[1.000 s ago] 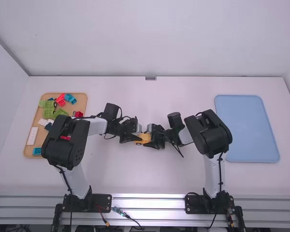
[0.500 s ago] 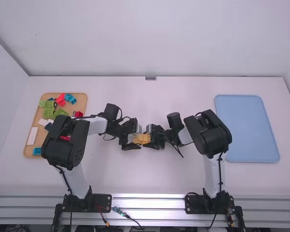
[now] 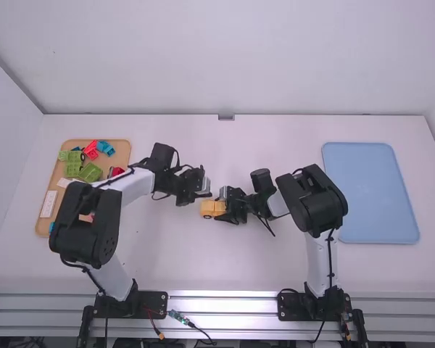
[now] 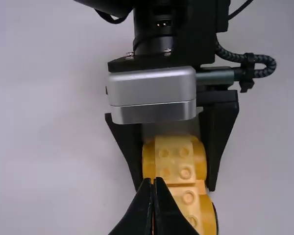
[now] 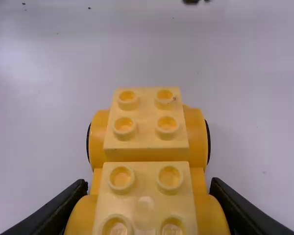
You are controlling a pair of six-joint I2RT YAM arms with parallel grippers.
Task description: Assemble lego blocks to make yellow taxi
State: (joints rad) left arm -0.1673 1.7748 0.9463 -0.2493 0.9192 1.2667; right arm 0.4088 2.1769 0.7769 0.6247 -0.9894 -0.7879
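Observation:
My left gripper point(image 3: 205, 194) is raised above the yellow taxi point(image 3: 208, 209), over its left end. In the left wrist view, the left gripper point(image 4: 154, 182) is shut with its tips together, and the taxi point(image 4: 179, 159) lies beyond them. The right gripper point(image 3: 226, 207) is at the taxi's right end. Seen in the right wrist view, the right gripper point(image 5: 148, 188) has one finger against each side of the studded yellow body point(image 5: 147, 155), shut on it. A black wheel edge shows on either side of the taxi's far half.
At the far left, a wooden tray point(image 3: 123, 148) holds green point(image 3: 90, 172), red point(image 3: 91, 149), blue point(image 3: 106, 148) and white point(image 3: 48, 204) blocks, partly behind the left arm. A light blue tray point(image 3: 370, 192) lies on the right side of the white table point(image 3: 167, 268).
My left gripper has risen up off the taxi's left end, uncovering that end. The right gripper and the taxi have stayed in place.

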